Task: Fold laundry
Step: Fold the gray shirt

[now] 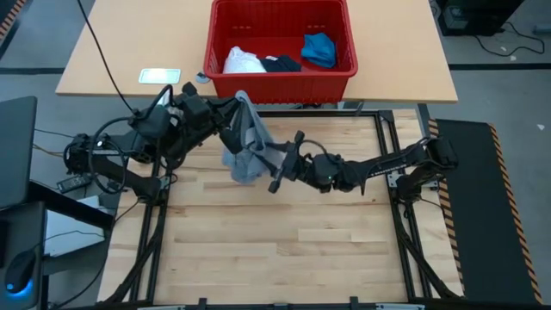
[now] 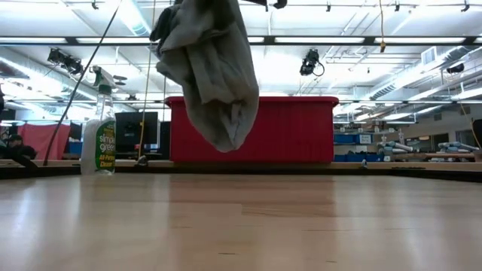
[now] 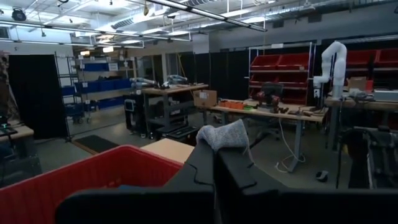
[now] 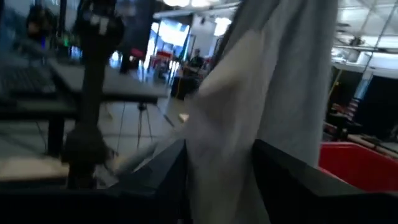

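The grey T-shirt (image 1: 247,145) hangs bunched in the air between both arms; in the low view the shirt (image 2: 209,71) dangles clear of the wooden table. My left gripper (image 1: 238,102) is shut at the shirt's top, near the table's far edge. My right gripper (image 1: 277,161) comes in from the right at the shirt's mid height and is closing on it. The white cloth (image 1: 243,60), navy garment (image 1: 282,63) and bright blue garment (image 1: 318,47) lie in the red basket (image 1: 280,83). My left gripper pinches a small fold at the shirt's top (image 3: 225,135) between its shut fingers (image 3: 199,168); the tuft sticks out past the tips. The shirt hangs slack below it, lifted clear of the table. My right gripper (image 4: 221,183) has a thick bunch of the hanging shirt (image 4: 224,143) between its two fingers (image 4: 168,180), coming level from the table's right. The cloth fills the gap between them; how many layers, I cannot tell.
The red basket stands on the tan table beyond the far edge of the wooden table (image 1: 275,250). A spray bottle (image 2: 99,135) stands left of the basket, and a white card (image 1: 159,76) lies farther left. Bare wood spreads below the shirt toward the near edge.
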